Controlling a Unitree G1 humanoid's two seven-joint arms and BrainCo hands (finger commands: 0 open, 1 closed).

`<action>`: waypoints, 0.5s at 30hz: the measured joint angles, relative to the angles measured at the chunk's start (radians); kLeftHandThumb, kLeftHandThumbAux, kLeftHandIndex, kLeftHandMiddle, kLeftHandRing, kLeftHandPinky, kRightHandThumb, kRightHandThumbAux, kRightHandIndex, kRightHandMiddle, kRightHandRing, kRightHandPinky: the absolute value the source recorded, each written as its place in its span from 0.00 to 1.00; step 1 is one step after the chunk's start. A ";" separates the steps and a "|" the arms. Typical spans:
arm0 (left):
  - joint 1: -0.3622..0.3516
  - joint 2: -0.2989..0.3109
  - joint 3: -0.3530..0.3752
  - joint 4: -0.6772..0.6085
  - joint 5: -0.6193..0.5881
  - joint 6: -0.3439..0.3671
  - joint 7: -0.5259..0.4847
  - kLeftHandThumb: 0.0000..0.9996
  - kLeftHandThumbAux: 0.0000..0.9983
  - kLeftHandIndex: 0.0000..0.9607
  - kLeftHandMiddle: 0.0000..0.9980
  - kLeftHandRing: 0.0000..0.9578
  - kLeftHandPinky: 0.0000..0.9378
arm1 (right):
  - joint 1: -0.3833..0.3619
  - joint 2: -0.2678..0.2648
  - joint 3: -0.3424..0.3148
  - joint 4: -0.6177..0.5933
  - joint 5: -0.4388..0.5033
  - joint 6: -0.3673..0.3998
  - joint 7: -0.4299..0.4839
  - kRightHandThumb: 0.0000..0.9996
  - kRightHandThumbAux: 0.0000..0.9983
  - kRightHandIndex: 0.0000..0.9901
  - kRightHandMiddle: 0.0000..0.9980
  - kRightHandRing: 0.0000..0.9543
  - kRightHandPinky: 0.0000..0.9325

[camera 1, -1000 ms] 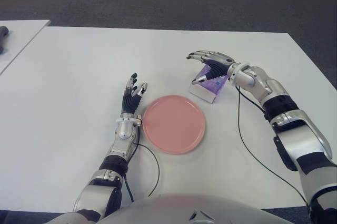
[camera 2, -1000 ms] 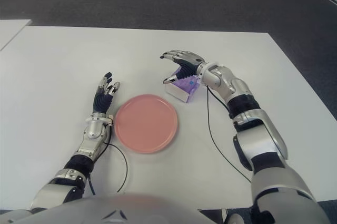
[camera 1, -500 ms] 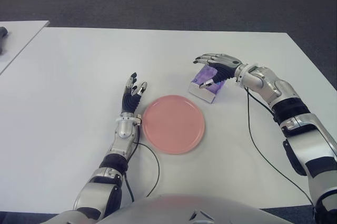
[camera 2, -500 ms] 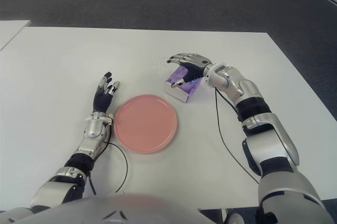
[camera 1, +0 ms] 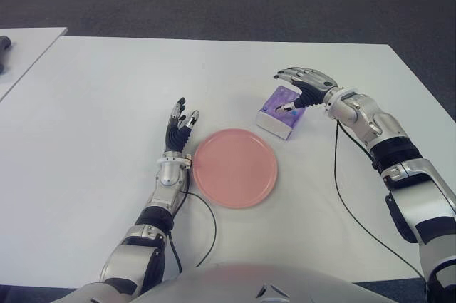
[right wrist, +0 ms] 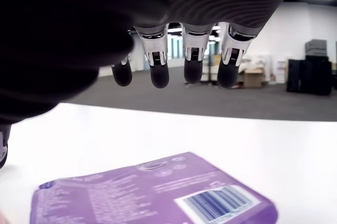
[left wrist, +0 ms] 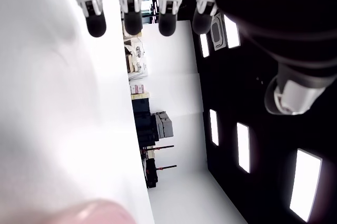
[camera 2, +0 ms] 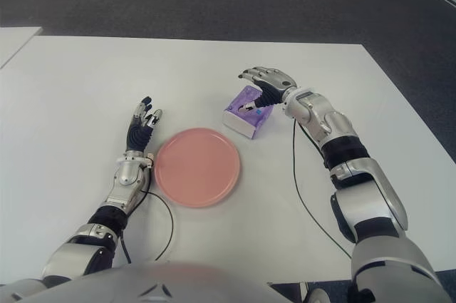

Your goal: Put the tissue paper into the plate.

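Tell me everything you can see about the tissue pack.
The tissue pack is a small soft packet in glossy purple wrap with a white end, small print and a barcode on its top face. It lies flat on the white table, just beyond the pink plate toward the robot's right, apart from it. The right hand hovers open over it, thumb tip near its top; contact is unclear.

One purple tissue pack (camera 1: 282,111), one pink plate (camera 1: 235,167) and two hands: left hand (camera 1: 179,130), right hand (camera 1: 305,87).
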 measured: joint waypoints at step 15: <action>0.002 0.001 -0.002 -0.002 -0.002 0.000 0.000 0.00 0.44 0.00 0.00 0.00 0.00 | 0.073 -0.025 -0.025 -0.147 0.001 0.144 0.064 0.02 0.41 0.00 0.00 0.00 0.00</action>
